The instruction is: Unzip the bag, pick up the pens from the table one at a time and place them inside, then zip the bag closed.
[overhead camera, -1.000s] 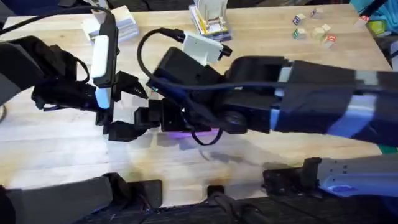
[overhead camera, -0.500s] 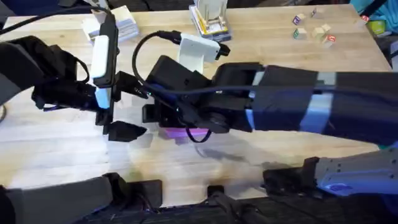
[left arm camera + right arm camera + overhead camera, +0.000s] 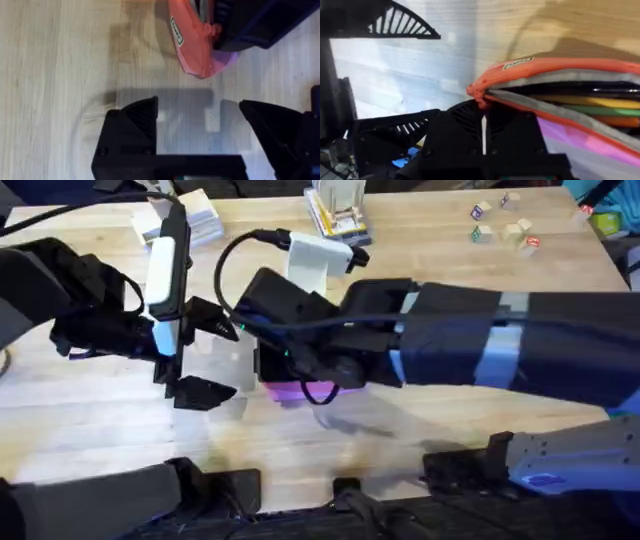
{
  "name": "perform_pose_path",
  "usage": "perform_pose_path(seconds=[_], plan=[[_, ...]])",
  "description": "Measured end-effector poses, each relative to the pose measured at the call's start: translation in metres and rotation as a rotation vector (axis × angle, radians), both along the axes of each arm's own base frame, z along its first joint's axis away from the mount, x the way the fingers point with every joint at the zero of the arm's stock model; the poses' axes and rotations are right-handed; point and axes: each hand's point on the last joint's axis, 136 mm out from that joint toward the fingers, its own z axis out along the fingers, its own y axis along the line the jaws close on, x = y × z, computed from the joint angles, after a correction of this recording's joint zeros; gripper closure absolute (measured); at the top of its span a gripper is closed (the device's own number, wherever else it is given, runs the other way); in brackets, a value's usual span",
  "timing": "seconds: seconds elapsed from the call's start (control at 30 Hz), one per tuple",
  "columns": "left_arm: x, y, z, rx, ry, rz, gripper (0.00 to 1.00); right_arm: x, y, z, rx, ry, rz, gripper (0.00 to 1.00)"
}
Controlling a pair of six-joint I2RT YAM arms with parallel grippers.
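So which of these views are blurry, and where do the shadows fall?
Overhead: the right arm rises close under the camera, large, dark and smeared, hiding most of the bag. Left wrist: sharp wood grain on the table, with a soft grey shadow just ahead of the left gripper. Right wrist: the bag's open zipper edge is crisp, with a pale bluish sheen on the wood beside it.

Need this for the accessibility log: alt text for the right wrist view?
An open pink bag with an orange zipper edge lies on the wooden table, pens visible inside. The right gripper is at the bag's zipper end.
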Motion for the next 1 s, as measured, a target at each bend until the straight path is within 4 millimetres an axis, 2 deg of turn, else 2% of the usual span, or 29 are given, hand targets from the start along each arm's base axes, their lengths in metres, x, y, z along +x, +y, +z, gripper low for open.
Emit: perform_pose_path(seconds=[0.1,0.3,0.37,0.7,1.0], plan=[[0.000,0.000,0.000,0.000,-0.001,0.000,0.007,0.004,-0.004,0.011,0.012,-0.025,0.017,0.969],[0.001,-0.004,0.003,-0.028,-0.005,0.006,0.006,0.005,-0.007,0.050,0.090,-0.091,0.065,0.969],[0.002,-0.006,0.006,-0.049,-0.008,0.011,0.006,0.005,-0.008,0.058,0.103,-0.104,0.079,0.969],[0.009,-0.019,0.020,-0.158,-0.040,0.033,0.006,0.000,-0.008,0.059,0.104,-0.105,0.137,0.969],[0.003,-0.037,0.023,-0.179,-0.031,-0.029,0.006,0.014,-0.011,0.062,0.125,-0.114,0.117,0.970]])
